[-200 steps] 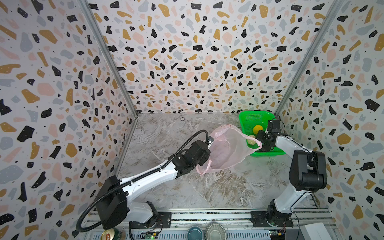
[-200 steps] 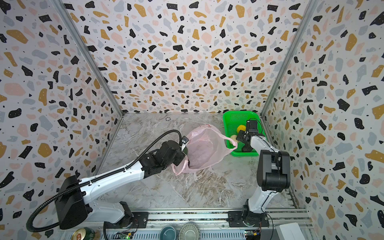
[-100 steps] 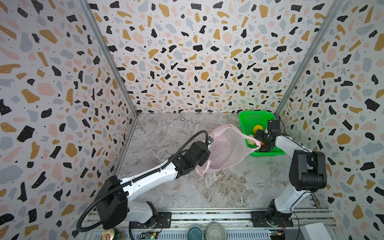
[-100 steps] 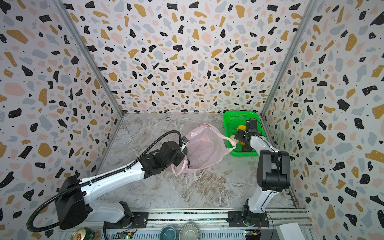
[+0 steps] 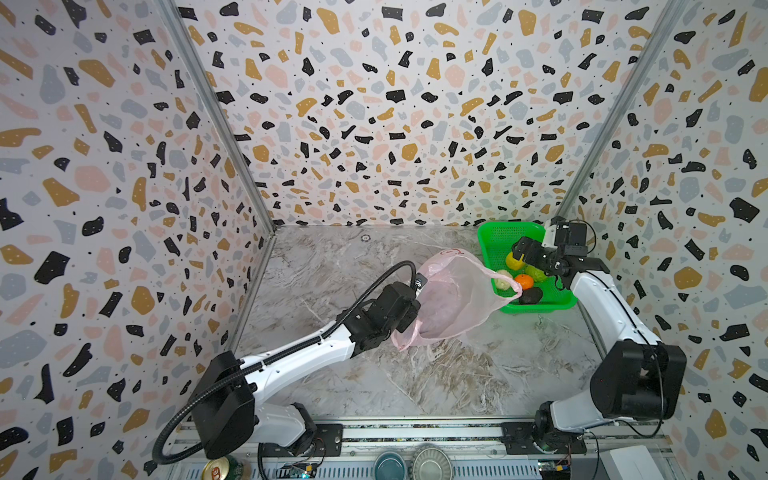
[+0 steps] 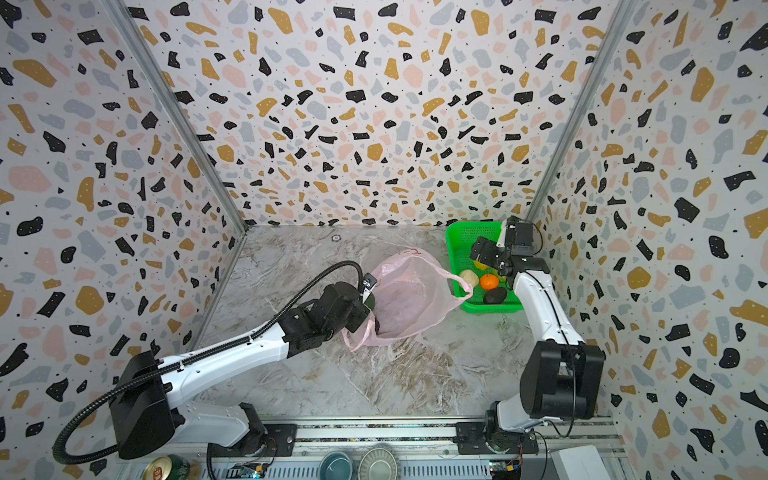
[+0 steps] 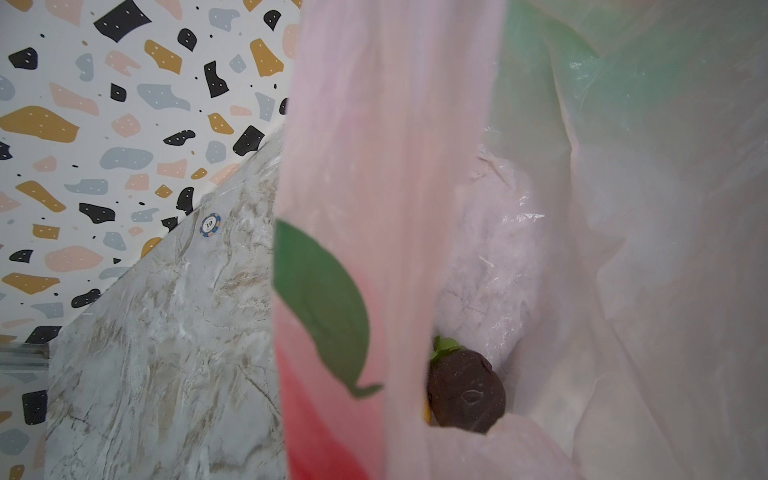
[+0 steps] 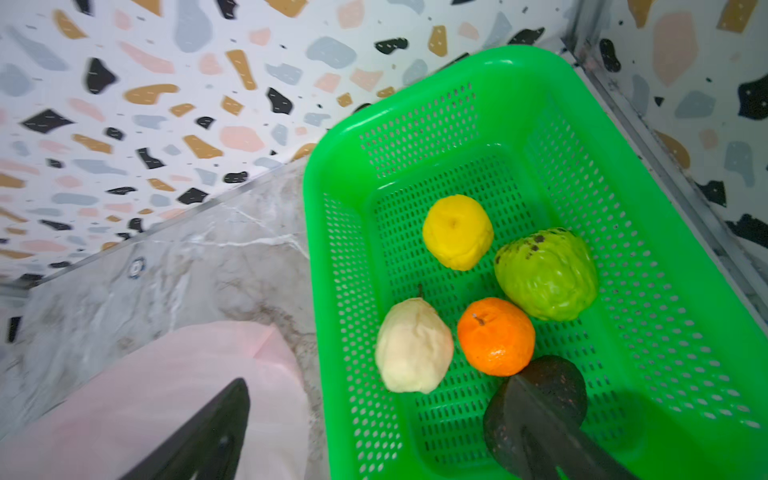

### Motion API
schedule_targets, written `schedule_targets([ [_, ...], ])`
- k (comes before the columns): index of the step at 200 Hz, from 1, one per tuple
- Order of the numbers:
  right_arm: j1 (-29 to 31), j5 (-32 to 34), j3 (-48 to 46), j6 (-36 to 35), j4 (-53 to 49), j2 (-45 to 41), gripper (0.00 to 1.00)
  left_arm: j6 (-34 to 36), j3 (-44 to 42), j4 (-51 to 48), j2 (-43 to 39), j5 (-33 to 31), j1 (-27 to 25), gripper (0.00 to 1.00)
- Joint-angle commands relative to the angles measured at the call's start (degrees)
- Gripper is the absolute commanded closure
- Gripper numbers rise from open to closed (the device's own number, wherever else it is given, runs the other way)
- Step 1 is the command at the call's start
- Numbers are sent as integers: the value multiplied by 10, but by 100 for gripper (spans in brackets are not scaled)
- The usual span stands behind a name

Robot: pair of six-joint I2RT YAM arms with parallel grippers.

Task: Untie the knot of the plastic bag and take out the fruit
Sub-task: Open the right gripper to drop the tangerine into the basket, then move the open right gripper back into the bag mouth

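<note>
The pale pink plastic bag [image 5: 457,299] [image 6: 409,299] stands open mid-table. My left gripper [image 5: 415,286] [image 6: 368,291] is shut on its near rim and holds it up. The left wrist view looks into the plastic bag [image 7: 623,249], where one dark fruit [image 7: 465,390] lies at the bottom. The knot is out of view; one loose handle [image 5: 512,287] drapes over the green basket [image 5: 490,237]. My right gripper [image 8: 374,428] [image 5: 524,252] hovers open above that basket. Yellow [image 8: 457,232], light green [image 8: 546,274], orange [image 8: 496,336], cream [image 8: 413,345] and blackish fruit [image 8: 559,380] lie in the basket.
The green basket [image 6: 457,237] sits in the back right corner against the patterned walls. A poker chip [image 5: 365,237] [image 7: 210,224] lies near the back wall. A can [image 5: 224,469] and two bowls [image 5: 390,467] sit on the front rail.
My right gripper has opened wide over the basket, and the orange fruit that was at its fingers now lies loose in the basket. The left arm and bag have stayed put.
</note>
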Motion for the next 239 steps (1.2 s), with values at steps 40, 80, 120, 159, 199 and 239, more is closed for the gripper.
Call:
schedule_targets([
  [40, 125, -79, 80, -17, -120, -99, 1, 5, -9, 4, -23, -14, 0, 100],
  [80, 260, -42, 79, 14, -131, -132, 1, 4, -9, -2, -24, -17, -1, 100],
  [120, 381, 19, 67, 36, -132, -146, 2, 3, -4, -7, -19, -18, -1, 100],
  [159, 462, 67, 15, 53, -110, -152, 3, 0, -4, -6, -19, -17, 0, 100],
  [199, 494, 83, -78, 59, -51, -161, 8, -3, -5, -12, -26, -17, 0, 100],
  [239, 495, 99, -148, 48, -6, -151, 12, -13, -16, -19, -37, -18, -1, 100],
])
